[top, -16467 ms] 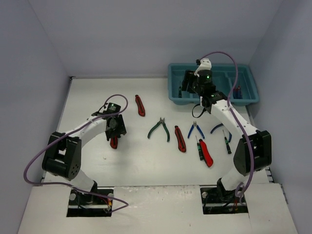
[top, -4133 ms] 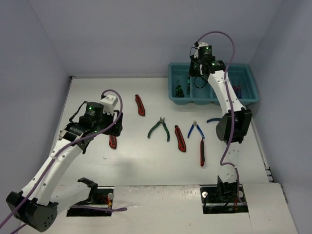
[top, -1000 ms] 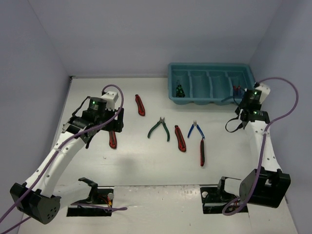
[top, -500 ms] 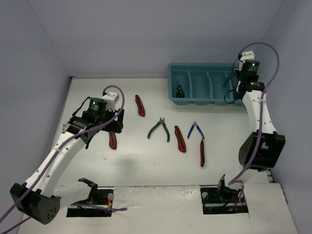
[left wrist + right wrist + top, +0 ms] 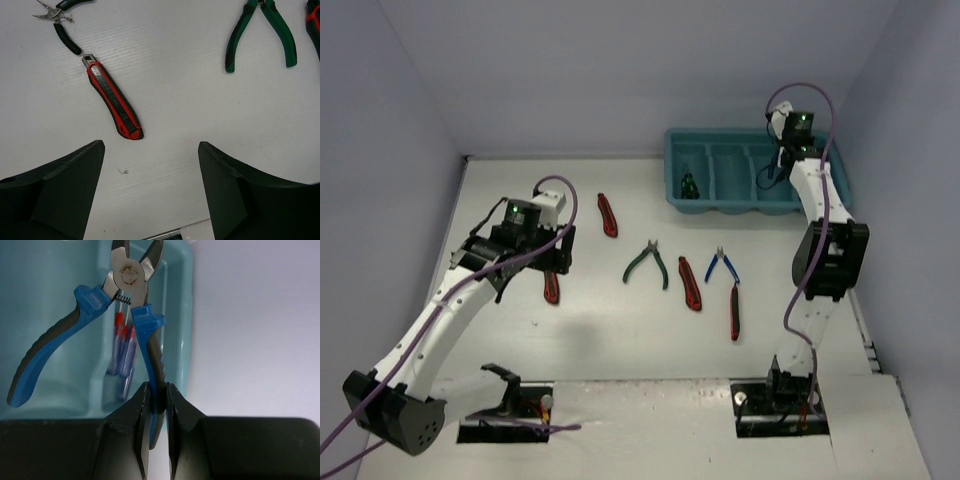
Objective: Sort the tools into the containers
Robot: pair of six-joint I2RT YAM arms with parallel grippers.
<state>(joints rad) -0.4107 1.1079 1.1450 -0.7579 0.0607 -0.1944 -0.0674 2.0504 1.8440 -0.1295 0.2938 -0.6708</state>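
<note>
Left gripper (image 5: 149, 165): jaws apart, hovering over counter (image 5: 200, 115), utility knife (image 5: 113, 100) just ahead. Little risk here.
Right gripper (image 5: 156, 390): jaws clamped on one handle of blue pliers (image 5: 125, 295), above tray (image 5: 175, 300), right end. A one-handle pinch may pivot, so a release could land outside the rim.
</note>
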